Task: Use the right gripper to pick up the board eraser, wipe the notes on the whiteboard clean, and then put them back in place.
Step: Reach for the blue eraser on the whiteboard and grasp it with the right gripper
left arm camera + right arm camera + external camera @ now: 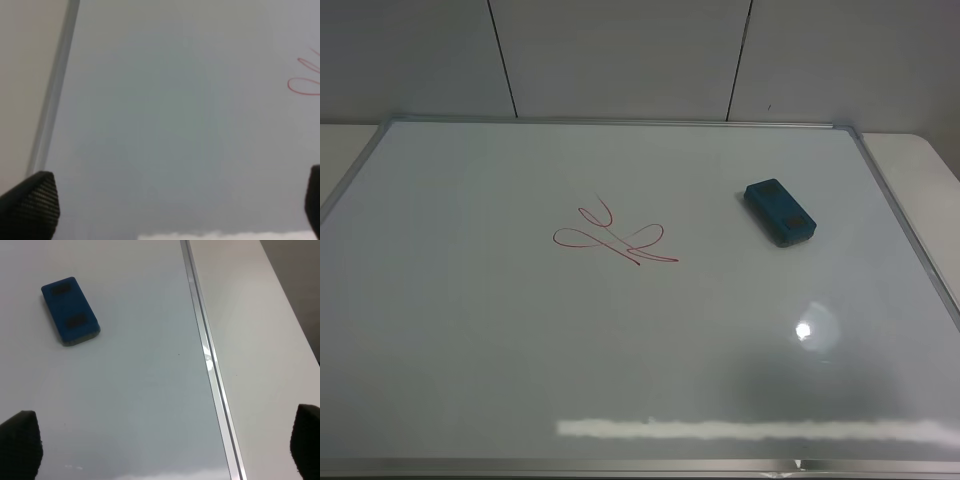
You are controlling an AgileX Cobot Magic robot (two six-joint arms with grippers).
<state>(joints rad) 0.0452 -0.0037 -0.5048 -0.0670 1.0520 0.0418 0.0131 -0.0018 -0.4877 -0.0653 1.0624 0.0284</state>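
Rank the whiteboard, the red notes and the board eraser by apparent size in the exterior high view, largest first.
1. whiteboard: fills most of the view.
2. notes: loops spanning wider than the board eraser.
3. board eraser: smallest.

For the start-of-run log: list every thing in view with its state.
board eraser, lying flat on the whiteboard, not gripped
notes, red scribble intact, unwiped
whiteboard, lying flat, marked in one spot
left claw, open, empty
right claw, open, empty
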